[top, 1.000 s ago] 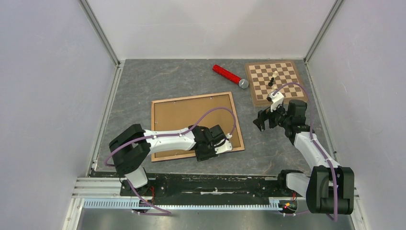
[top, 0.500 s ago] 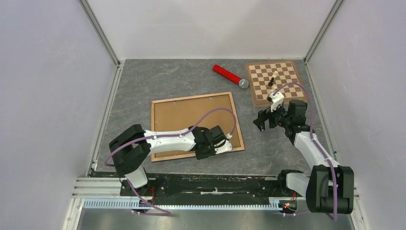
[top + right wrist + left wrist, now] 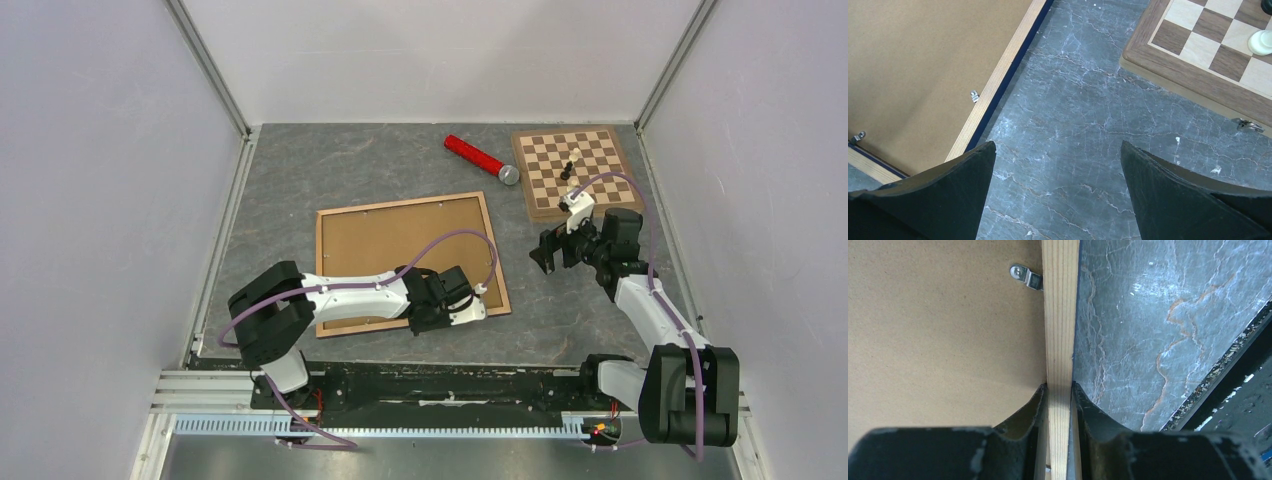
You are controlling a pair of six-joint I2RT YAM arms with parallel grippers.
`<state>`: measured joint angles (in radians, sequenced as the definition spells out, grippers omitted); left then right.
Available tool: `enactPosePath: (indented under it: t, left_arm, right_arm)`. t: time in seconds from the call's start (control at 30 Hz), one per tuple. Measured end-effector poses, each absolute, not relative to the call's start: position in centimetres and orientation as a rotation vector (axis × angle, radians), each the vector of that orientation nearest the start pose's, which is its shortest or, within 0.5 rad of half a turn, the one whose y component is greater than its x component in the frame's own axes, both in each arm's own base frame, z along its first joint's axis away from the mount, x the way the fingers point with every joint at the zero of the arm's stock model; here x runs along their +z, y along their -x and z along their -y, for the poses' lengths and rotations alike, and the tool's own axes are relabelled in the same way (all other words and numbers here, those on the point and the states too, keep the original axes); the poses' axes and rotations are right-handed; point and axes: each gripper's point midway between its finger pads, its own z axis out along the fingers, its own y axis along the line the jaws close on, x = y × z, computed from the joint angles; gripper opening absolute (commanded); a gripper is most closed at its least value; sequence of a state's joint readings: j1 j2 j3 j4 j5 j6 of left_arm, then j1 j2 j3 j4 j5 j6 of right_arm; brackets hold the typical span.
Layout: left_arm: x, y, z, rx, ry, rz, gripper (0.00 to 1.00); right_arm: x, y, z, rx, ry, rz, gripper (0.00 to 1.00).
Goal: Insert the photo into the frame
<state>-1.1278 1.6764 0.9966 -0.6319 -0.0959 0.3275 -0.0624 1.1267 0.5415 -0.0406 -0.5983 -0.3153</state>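
Light wood, the near rail of the large thin rectangular picture frame [image 3: 1060, 315] is pinched by the left gripper [image 3: 1060, 390]. Lifted by this near rail alone it may twist and slip out; the right gripper [image 3: 1058, 155] hangs wide, empty.

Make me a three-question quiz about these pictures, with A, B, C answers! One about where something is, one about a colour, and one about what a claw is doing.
1. Where is the chessboard?
A) near left corner
B) far right corner of the table
C) hanging on the wall

2. What colour is the tube beside it?
A) red
B) green
C) yellow

3. What is the left claw doing?
A) open in the air
B) holding a chess piece
C) shut on the frame

Answers:
1 B, its squares sit at the far right in the top view.
2 A, it has a red body with a silver end.
3 C, both fingers squeeze the wooden edge in the left wrist view.
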Motion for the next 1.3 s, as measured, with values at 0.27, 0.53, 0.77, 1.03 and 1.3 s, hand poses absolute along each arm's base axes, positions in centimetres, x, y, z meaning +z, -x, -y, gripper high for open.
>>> enactPosePath:
  t: [0.27,0.53,0.77,1.03,1.3]
  left_arm:
    - [2.0,-15.5,26.0,-0.028,-1.901,-2.153,0.02]
    - [3.6,-15.2,26.3,-0.133,-1.937,-2.196,0.02]
    - [8.2,-16.4,28.7,-0.304,-1.92,-2.224,0.02]
    - [10.3,-16.8,30.1,-0.371,-1.951,-2.249,0.02]
    - [10.2,-16.8,30.3,-0.389,-1.983,-2.284,0.02]
  right_arm:
    - [11.1,-30.8,-6.9,0.42,0.604,-1.989,0.98]
    - [12.8,-28.6,-8.1,0.441,0.799,-1.889,0.98]
    - [16.3,-25.9,-9.4,0.398,1.032,-1.714,0.98]
    - [19.3,-23.3,-11.5,0.339,1.272,-1.547,0.97]
    - [17.8,-21.5,-13.5,0.311,1.443,-1.511,0.95]
